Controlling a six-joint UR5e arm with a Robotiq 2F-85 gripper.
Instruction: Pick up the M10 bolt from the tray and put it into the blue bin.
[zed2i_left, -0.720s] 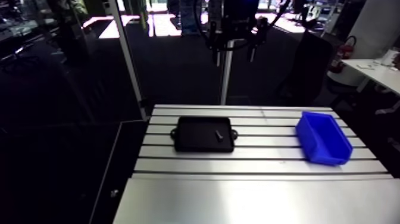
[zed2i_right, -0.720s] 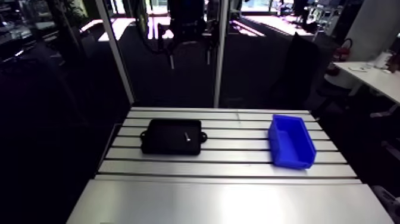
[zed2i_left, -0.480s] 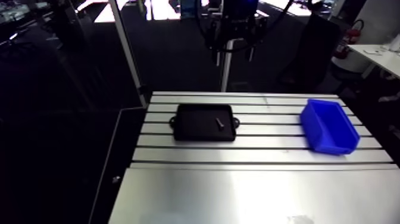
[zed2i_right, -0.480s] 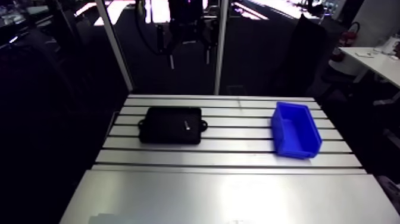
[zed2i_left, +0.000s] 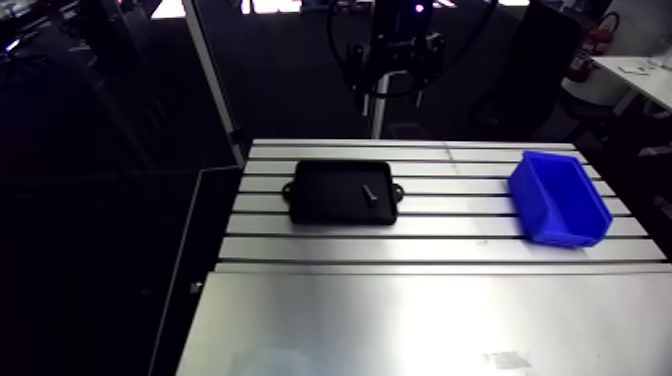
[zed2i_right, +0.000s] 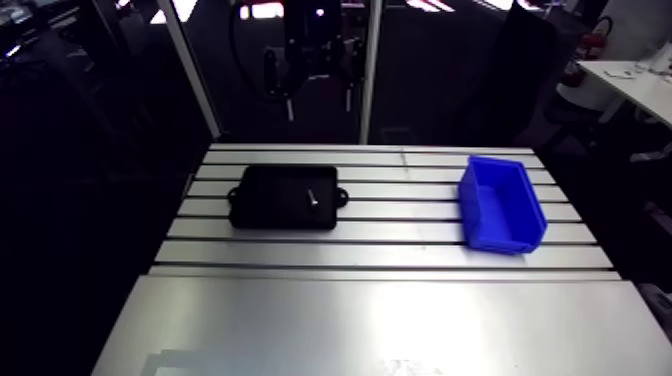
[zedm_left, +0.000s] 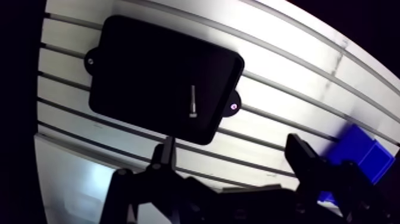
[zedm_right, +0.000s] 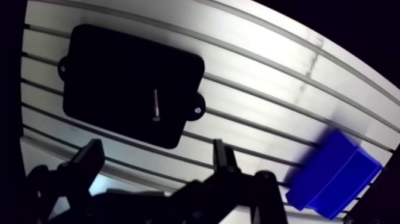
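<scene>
The gripper (zed2i_left: 392, 95) hung high over the far side of the slotted table (zed2i_left: 420, 320), well apart from everything that lay on it. In the wrist view its two fingers (zedm_left: 303, 158) stood wide apart with nothing pressed between them, so the claw was released and carried nothing. The M10 bolt (zedm_left: 192, 102) lay flat inside the black tray (zed2i_left: 320, 190), in the half of the tray nearer to the blue bin (zed2i_left: 558, 197), and it did not touch the tray's wall. Seen from the wrist, the bolt was ahead of the fingers, roughly in line with the gap between them. The tray had a small ear on each short side and rested across the slots of the table. The blue bin stood on the same table, well apart from the tray, with its open top upward.
</scene>
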